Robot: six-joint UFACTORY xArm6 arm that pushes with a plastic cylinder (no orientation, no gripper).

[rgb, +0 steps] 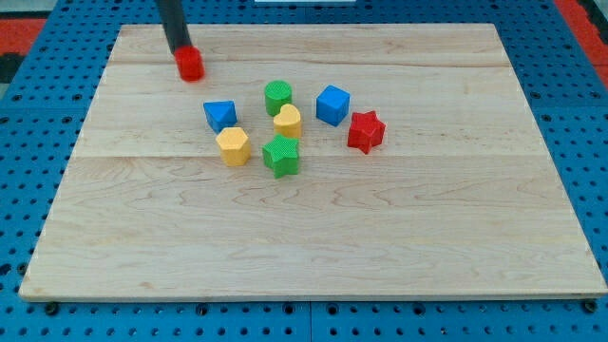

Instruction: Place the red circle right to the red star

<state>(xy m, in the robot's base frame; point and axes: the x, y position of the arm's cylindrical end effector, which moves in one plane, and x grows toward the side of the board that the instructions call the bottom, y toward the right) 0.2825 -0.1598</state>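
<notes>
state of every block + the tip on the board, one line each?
my tip: at the red circle's top side, touching it
red circle: top left, far from the red star
red star: flat, right end of cluster
blue cube: beside the star
green cylinder: upright
yellow heart: flat, mid-cluster

Red circle (190, 64) lies at the board's upper left, well apart from red star (365, 131)

Pale smooth wooden board (380, 237)
</notes>
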